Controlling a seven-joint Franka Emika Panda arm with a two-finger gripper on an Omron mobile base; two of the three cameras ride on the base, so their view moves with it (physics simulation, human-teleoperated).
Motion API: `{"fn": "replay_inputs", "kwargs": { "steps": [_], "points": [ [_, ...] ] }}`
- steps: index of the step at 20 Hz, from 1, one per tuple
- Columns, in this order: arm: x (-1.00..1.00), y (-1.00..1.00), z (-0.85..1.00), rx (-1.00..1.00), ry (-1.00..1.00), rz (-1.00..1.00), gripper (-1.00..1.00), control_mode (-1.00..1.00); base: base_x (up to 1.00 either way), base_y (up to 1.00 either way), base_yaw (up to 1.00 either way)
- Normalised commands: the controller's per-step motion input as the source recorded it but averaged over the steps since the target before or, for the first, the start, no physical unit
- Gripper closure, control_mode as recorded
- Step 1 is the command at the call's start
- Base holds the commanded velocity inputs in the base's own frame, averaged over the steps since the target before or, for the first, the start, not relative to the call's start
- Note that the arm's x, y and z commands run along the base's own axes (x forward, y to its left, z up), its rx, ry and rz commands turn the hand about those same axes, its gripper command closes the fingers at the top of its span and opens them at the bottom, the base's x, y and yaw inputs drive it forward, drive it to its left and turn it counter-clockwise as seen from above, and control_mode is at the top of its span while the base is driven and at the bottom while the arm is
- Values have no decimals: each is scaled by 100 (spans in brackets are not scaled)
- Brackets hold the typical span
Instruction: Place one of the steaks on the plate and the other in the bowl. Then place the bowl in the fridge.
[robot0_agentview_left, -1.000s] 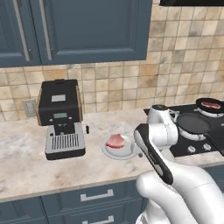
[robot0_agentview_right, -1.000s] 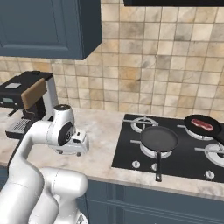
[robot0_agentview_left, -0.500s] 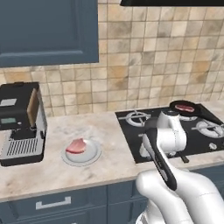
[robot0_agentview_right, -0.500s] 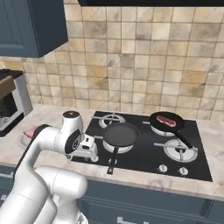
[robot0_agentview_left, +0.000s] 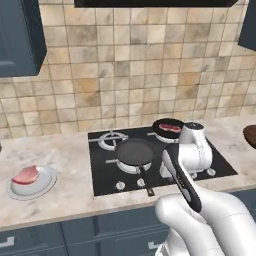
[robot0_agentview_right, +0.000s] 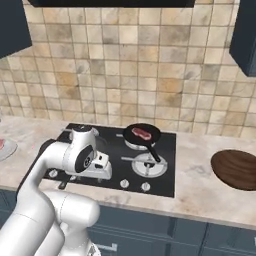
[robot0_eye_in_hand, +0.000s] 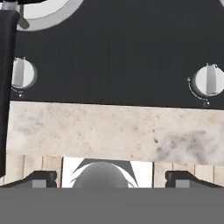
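Observation:
One pinkish steak (robot0_agentview_left: 26, 175) lies on the light grey plate (robot0_agentview_left: 44, 184) at the counter's left; a sliver of that plate (robot0_agentview_right: 6, 150) sits at the left edge of the right base view. The other steak (robot0_agentview_left: 169, 129) (robot0_agentview_right: 141, 133) rests in a black frying pan (robot0_agentview_right: 150, 131) on the stove's back burner. The dark brown bowl (robot0_agentview_right: 237, 169) (robot0_agentview_left: 250, 135) stands empty on the counter right of the stove. My gripper (robot0_eye_in_hand: 111, 177) is open with nothing between its fingertips (robot0_eye_in_hand: 43, 178), low over the stove's front knobs. The fridge is out of view.
An empty black frying pan (robot0_agentview_left: 136, 150) sits on the front left burner, its handle (robot0_eye_in_hand: 6, 65) pointing toward the counter edge. Two stove knobs (robot0_eye_in_hand: 209, 81) and a strip of marble counter (robot0_eye_in_hand: 109, 131) lie under the hand. Tiled wall behind.
The base has driven to the right, so the whole scene slid left: the coffee machine left the views, the stove came to the middle and the bowl appeared. The gripper stayed open.

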Motion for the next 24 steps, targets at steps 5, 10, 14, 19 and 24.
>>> {"fn": "replay_inputs", "kwargs": {
  "steps": [5, 10, 14, 19, 24],
  "points": [
    [0, 0, 0, 0, 0, 0, -100, 100, 14, -76, 0],
    [0, 0, 0, 0, 0, 0, -100, 100, 17, -72, 0],
    [0, 0, 0, 0, 0, 0, -100, 100, 19, -67, 0],
    [0, 0, 0, 0, 0, 0, -100, 100, 35, -31, 2],
    [0, 0, 0, 0, 0, 0, -100, 100, 59, 0, 5]
  ]
}}
